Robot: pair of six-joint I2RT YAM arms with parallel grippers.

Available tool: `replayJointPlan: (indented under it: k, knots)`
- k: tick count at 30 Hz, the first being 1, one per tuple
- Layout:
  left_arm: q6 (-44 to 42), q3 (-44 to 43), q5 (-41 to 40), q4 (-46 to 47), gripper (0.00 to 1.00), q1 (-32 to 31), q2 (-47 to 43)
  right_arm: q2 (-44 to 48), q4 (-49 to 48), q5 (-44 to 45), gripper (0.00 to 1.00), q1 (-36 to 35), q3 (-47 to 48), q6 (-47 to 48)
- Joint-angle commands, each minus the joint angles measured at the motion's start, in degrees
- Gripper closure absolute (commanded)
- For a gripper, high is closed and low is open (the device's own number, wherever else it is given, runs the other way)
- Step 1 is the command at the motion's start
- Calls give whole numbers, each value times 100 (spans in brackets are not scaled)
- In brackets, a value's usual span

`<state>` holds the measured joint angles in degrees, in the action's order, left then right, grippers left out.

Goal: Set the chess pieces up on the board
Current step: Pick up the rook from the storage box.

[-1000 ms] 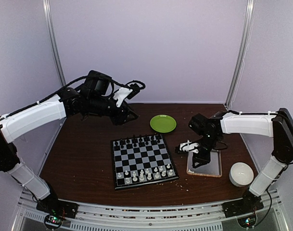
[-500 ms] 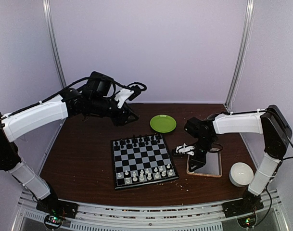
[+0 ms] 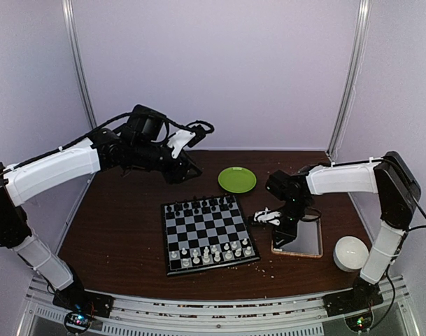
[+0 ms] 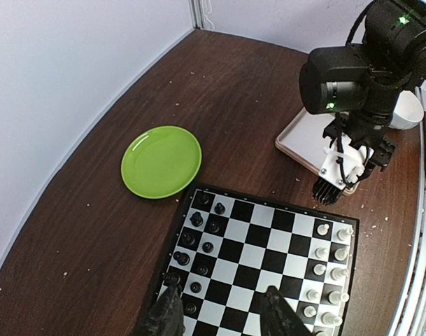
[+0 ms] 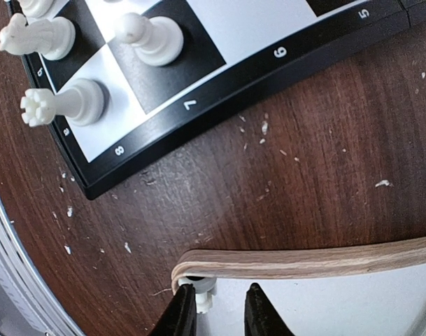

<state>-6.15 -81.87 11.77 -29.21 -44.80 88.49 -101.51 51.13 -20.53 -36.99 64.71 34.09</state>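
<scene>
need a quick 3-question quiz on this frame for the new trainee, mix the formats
1. Pick one: the plate behind the board is A) red, B) green, C) blue.
2. True or false: the left fingers are apart with nothing between them.
3. Fill in: the right fingers have a small white piece between them, in the corner of the ___.

Key: 1 B. 2 true. 3 tray.
</scene>
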Motion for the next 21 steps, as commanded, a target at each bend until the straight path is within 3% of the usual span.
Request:
replayJointPlan:
  k: [1,21]
  knots:
    - [-77,-93,53,134,61,-3,37,-79,-66,130,75,-54,69,-51]
    - [-46,-110,124,122,61,-3,91,4,-41,201,74,-150,-84,-5]
